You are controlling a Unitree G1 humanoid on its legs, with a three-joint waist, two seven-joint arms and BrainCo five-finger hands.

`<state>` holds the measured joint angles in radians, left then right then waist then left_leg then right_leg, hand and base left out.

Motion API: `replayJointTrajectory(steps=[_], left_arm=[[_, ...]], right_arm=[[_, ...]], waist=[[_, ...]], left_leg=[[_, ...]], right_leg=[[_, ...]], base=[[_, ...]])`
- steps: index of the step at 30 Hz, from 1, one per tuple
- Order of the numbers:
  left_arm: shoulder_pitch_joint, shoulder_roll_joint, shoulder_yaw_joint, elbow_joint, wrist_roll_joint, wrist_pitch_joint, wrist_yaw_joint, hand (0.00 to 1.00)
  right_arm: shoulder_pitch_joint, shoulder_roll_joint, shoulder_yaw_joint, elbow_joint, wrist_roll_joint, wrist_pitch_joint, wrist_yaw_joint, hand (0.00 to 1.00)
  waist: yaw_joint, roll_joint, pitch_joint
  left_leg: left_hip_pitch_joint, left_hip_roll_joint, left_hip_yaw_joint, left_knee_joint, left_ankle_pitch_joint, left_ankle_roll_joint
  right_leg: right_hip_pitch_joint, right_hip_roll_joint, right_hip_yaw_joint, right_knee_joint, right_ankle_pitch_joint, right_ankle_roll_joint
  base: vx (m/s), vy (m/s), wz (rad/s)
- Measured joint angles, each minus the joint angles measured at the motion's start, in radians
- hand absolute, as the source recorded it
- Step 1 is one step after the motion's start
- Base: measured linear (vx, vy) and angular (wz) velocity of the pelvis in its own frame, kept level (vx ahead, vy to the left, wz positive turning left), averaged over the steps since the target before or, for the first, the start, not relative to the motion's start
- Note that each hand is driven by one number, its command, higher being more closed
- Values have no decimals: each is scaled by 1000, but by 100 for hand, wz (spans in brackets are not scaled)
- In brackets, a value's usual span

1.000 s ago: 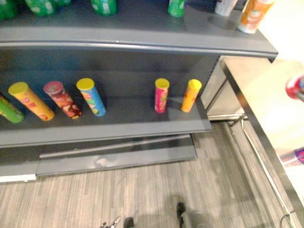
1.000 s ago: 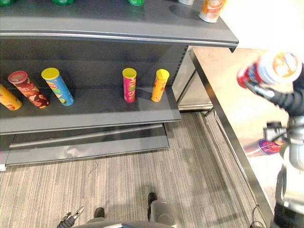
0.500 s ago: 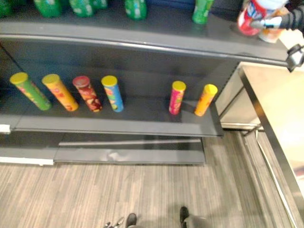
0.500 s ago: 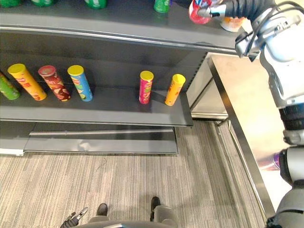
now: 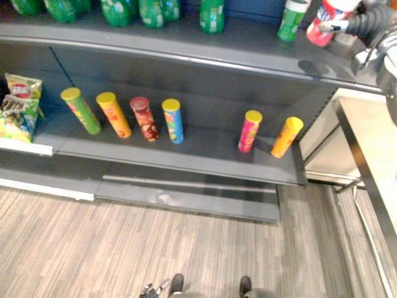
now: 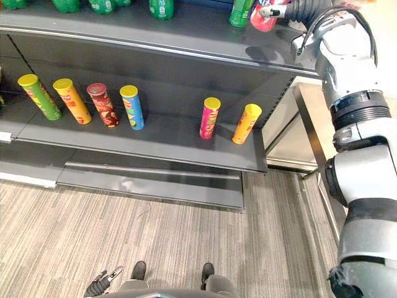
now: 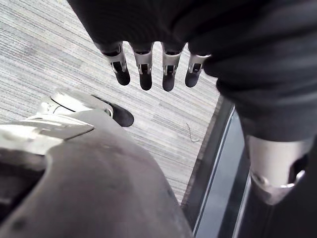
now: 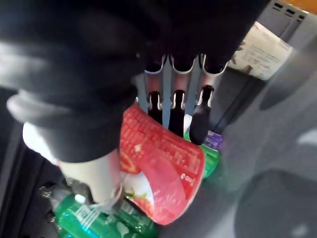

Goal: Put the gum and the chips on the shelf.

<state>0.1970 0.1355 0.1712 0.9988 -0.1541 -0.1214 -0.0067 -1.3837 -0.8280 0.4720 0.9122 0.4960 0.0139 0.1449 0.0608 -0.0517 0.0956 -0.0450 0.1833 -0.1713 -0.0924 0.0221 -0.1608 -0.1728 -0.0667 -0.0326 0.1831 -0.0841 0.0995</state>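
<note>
— Holding what, up there?
— The red gum tub. My right hand is curled round it at the right end of the top shelf, just beside green bottles.
— And the left?
— My left hand hangs low over the floor, fingers straight and relaxed.

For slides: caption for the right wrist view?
Right hand grips a red-and-white cylindrical container at the dark grey shelf, beside green bottles.

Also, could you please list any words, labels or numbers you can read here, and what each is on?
No text can be read.
Red tub in the right hand: white print, too blurred.
Chip cans on the lower shelf: lettering too small.
Snack bags at the shelf's left end: logos blurred.
</note>
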Motion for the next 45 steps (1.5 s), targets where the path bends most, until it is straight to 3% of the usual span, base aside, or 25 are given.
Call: replayJointTrajectory(steps=[8,22,23,34,45], left_arm=[[-10,-3,-20,1,0,0,0,0],[-49,5,-50,10,2,0,2,0],[-49,5,-50,10,2,0,2,0],[-56,9,-49,21,3,0,2,0],[-52,21,-38,19,2,0,1,0]], right_arm=[[-36,63,-39,88,-101,26,11,100],[-95,128,-76,135,-248,24,9,100],[-96,130,-78,135,-253,23,9,0],[-99,147,-74,136,-299,6,13,0],[-100,71,-48,94,-208,17,42,0]], waist=[[10,16,12],[25,14,59],[25,14,59],[24,9,70],[13,-17,84]], left_leg=[[-9,3,-12,0,3,-2],[-13,4,-32,0,6,-5],[-14,4,-33,0,6,-5],[-16,5,-37,0,9,-5],[-3,5,-23,-1,9,-5]], right_leg=[[0,1,-15,-3,0,0],[2,1,-27,3,-1,1],[2,1,-28,3,-1,1],[2,0,-33,8,-2,0],[2,3,-17,7,-1,-1]], base=[[3,-4,4],[-5,-3,2],[0,0,0],[-1,-2,1],[0,-3,-4]])
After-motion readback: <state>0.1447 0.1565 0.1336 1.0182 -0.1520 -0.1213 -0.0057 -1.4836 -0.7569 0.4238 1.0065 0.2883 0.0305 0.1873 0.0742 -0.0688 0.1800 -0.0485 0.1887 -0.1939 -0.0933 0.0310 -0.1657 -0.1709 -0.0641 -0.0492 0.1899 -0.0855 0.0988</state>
